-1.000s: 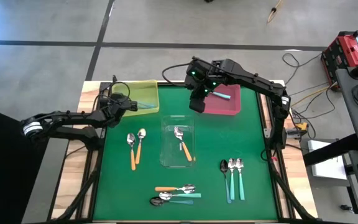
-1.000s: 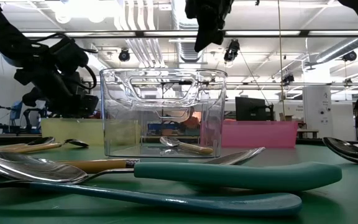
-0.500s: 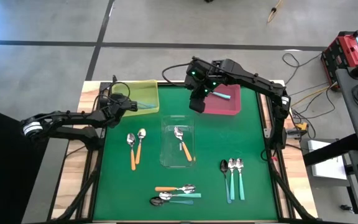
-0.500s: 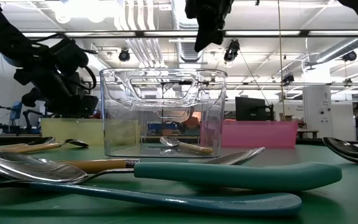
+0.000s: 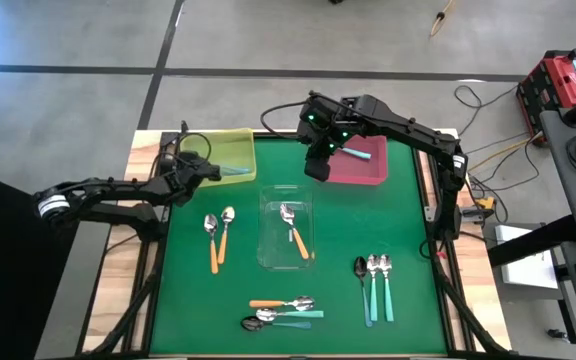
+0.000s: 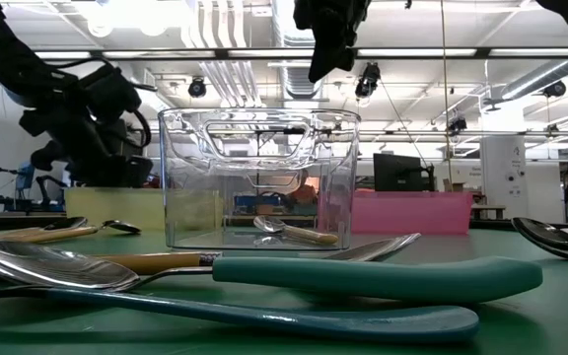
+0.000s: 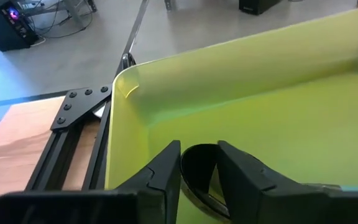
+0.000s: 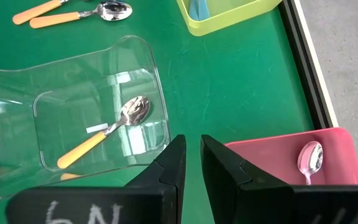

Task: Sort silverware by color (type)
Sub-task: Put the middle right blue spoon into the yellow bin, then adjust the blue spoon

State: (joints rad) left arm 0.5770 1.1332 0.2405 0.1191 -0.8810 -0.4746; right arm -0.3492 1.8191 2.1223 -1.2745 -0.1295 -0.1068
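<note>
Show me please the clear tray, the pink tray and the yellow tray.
clear tray (image 5: 269, 253): high view, bare floor.
pink tray (image 5: 366, 176): high view, near wall.
yellow tray (image 5: 236, 138): high view, far floor.

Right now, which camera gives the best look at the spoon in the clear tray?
The right wrist view: the orange-handled spoon lies whole and unblocked in the clear tray. The high view shows it small; the low view shows it dimly through the tray wall. The left wrist view shows only the yellow tray.
</note>
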